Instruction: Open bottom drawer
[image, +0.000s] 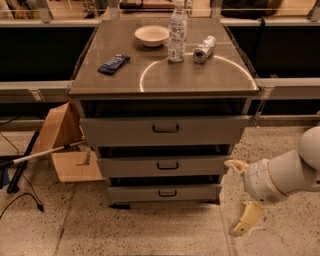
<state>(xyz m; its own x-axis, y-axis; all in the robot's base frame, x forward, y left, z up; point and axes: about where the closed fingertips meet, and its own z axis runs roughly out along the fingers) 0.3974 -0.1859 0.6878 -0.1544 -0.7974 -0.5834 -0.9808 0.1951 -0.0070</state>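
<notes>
The bottom drawer (165, 193) is the lowest and narrowest grey front of the cabinet, with a small black pull handle (167, 193). It looks pushed in, set back under the middle drawer (162, 166). My gripper (239, 196) is low at the right of the cabinet, beside the bottom drawer's right end and apart from it. Its two cream fingers (246, 219) are spread wide and hold nothing. The white arm (285, 177) comes in from the right edge.
The top drawer (165, 130) is the widest front. On the cabinet top stand a bowl (151, 35), a water bottle (177, 32), a lying can (204, 49) and a dark packet (113, 63). A cardboard box (62, 142) and cables lie left.
</notes>
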